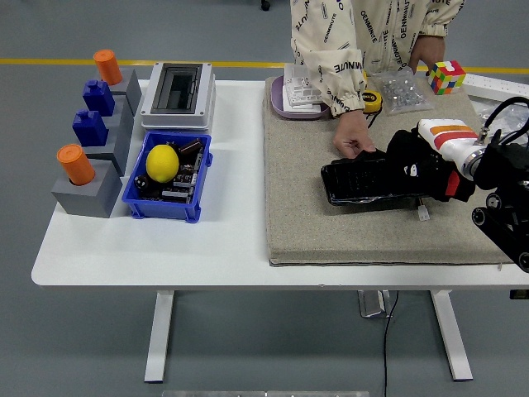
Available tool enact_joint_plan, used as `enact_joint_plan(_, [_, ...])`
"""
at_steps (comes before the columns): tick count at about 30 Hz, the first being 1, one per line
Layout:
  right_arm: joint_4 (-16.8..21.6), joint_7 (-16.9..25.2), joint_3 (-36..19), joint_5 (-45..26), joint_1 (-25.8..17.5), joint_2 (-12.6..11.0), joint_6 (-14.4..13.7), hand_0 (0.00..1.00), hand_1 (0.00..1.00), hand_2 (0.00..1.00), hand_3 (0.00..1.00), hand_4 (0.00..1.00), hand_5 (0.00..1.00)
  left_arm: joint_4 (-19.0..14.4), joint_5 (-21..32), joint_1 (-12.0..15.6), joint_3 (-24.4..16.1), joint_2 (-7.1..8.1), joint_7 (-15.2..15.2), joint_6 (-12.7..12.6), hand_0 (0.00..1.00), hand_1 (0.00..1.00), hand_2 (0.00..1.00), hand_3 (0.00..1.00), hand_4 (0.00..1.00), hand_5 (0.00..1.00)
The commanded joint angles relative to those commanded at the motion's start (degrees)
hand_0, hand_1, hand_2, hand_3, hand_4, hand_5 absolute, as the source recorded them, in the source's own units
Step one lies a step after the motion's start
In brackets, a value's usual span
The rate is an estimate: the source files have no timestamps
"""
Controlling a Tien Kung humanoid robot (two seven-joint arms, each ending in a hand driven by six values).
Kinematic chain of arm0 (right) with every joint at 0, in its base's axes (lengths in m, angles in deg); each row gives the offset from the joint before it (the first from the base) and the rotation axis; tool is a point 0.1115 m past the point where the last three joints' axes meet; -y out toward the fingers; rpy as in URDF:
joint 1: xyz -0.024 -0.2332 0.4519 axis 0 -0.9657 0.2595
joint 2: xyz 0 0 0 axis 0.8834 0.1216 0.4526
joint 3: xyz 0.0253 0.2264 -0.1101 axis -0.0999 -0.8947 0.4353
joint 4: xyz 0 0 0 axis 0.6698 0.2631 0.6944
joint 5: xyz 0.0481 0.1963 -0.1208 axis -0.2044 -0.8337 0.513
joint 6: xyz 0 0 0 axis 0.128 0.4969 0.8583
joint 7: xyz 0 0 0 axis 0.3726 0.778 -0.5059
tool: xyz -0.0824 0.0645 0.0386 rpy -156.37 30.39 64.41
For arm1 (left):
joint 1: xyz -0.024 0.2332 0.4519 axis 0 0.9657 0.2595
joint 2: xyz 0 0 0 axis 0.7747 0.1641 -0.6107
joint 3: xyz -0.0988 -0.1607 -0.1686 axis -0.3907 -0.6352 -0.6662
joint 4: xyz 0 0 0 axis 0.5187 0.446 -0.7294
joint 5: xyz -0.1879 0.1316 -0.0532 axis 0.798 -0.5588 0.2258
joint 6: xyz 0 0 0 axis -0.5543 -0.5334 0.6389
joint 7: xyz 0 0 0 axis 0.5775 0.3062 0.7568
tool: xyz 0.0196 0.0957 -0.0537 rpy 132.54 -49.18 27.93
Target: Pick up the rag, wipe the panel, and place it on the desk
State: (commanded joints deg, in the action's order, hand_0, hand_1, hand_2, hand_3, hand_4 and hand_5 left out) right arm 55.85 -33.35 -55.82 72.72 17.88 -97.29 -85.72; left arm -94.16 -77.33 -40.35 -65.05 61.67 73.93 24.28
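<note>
The black panel [359, 184] lies on the beige mat [306, 223] in the right half of the table. A person's hand [351, 142] holds down its far left corner. My right hand [423, 172] comes in from the right and is shut on the black rag [407, 159]. The rag rests on the right part of the panel and hides that end of it. The bunched rag hides most of my fingers. My left arm is out of view.
A small white connector [423, 214] lies on the mat just in front of the panel. At the mat's far edge are a purple tray [277, 106], a yellow tape measure [372, 100], a bag of hardware [403, 89] and a colour cube [446, 76]. A blue bin [132, 198] holding a lemon [162, 163], a grey box [177, 95] and grey blocks [91, 194] stand at the left.
</note>
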Motion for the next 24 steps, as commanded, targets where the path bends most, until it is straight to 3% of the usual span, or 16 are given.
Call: enact_joint_plan(24, [3.35, -1.00, 12.01, -1.44, 5.46, 7.09, 0.72, 0.202, 0.277, 0.329, 0.284, 0.782, 0.002, 0.00, -0.09, -0.23, 0.21, 0.14, 0.00, -0.01, 0.651, 0.698, 0.747, 0.568, 0.600, 0.478])
